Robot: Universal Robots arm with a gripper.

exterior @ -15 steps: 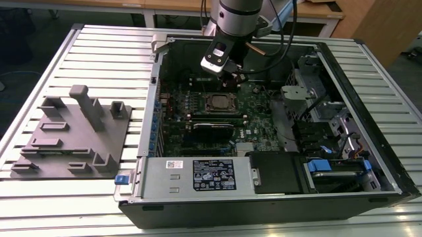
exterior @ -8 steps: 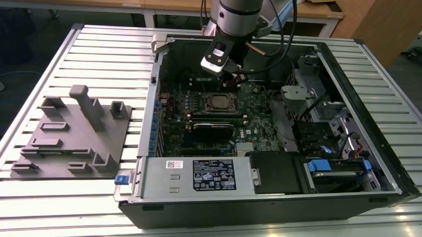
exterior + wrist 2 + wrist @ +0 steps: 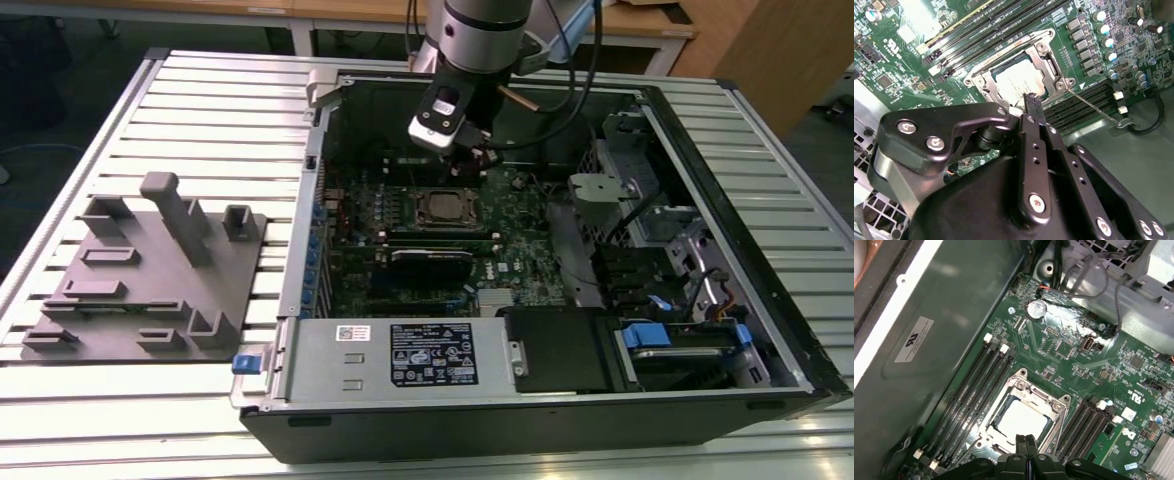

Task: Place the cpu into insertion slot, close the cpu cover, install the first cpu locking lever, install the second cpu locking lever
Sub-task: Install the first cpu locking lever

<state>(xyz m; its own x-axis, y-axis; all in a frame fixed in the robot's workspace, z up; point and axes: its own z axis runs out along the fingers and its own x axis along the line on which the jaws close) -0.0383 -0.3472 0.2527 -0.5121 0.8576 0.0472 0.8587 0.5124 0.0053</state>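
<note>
The pale silver chip (image 3: 1021, 420), framed by its metal cover (image 3: 1040, 396), lay just beneath the gripper (image 3: 1026, 439), clenched empty.

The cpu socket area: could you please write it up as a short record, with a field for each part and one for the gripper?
cpu: seated in the insertion slot, pale top showing
cpu cover: down over the cpu, framing it
locking lever: thin wire rod reaching out from a socket corner across the memory slots; latched or not, cannot tell
gripper: shut, holding nothing, tip over the cover's edge; contact cannot be told
setting: open computer case on a slatted table
</note>
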